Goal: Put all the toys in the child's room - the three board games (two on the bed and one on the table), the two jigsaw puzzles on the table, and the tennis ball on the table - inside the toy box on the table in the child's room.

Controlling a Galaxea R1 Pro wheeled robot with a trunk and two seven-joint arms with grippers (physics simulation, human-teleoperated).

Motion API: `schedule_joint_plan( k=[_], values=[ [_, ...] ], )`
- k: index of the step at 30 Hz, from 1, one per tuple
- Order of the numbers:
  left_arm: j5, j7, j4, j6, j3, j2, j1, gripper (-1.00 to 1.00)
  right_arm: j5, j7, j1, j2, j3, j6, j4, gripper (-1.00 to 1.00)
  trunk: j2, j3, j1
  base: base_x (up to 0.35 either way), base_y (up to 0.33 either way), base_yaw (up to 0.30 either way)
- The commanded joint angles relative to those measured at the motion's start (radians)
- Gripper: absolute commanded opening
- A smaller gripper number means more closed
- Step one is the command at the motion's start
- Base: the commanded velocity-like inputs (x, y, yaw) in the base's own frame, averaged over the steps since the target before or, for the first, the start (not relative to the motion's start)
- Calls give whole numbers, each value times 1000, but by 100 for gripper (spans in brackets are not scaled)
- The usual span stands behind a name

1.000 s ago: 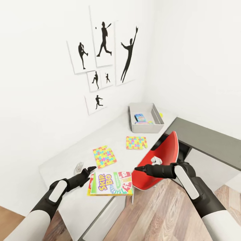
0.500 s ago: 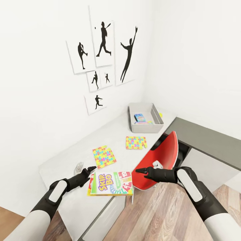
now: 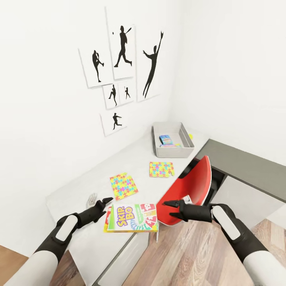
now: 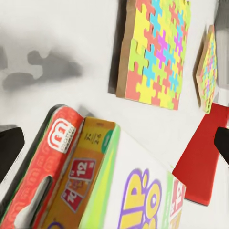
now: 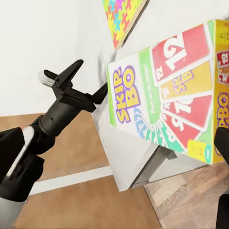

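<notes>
While the left gripper point(image 3: 104, 203) rests over the table point(image 3: 79, 186) with its fingers spread apart, the Skip-Bo box point(image 3: 132, 218) lies just beside its tips, at the table's near edge. The right gripper point(image 3: 170, 208), fingers also parted and holding nothing, hovers off the table edge on the box's other side, in front of a red chair point(image 3: 194, 184). Beyond the left gripper lie 2 jigsaw puzzles point(image 3: 123, 185), flat on the table. Farther still, by the wall corner, sits the toy box point(image 3: 189, 143) with a small blue game point(image 3: 166, 140) inside, and the tennis ball point(image 3: 191, 136) just behind it.
</notes>
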Motion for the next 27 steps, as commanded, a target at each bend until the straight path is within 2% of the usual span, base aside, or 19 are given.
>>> schedule_joint_plan(
  k=[1,4,8,10,11,14,15,21,24,26,27],
  values=[
    [-22,-7,84,3,5,2,1,100,8,40,-5,-10,1,0,14,100,-2,-2,1,0,0,0],
    [-20,-60,80,3,8,14,4,100,6,122,-21,-34,1,0,70,100,-2,-2,1,0,0,0],
    [-21,-183,52,2,8,38,16,100,8,212,-37,-51,1,0,151,100,-2,-2,1,0,0,0],
    [-26,-245,8,-1,6,47,30,100,9,238,-42,-56,1,0,175,100,-2,-2,1,0,0,0],
    [-26,-245,8,-1,6,47,30,100,9,238,-42,-56,1,0,175,100,-2,-2,1,0,0,0],
    [-30,-303,-83,-2,6,56,62,100,10,261,-45,-62,0,0,195,100,-2,-2,1,0,0,0],
    [-30,-303,-83,-2,6,56,62,100,10,261,-45,-62,0,0,195,100,-2,-2,1,0,0,0],
    [-26,-348,-204,7,8,61,95,100,11,278,-55,-73,-2,0,210,100,-2,-2,1,0,0,0],
    [-21,-356,-244,34,9,61,96,100,12,280,-68,-80,-3,0,213,100,-2,-2,1,0,0,0],
    [-24,-359,-294,60,7,61,96,100,13,278,-74,-85,-4,0,215,100,-2,-2,1,0,0,0],
    [-26,-347,-363,85,3,60,97,100,13,278,-80,-88,-4,0,215,100,-2,-2,1,0,0,0]
  ],
)
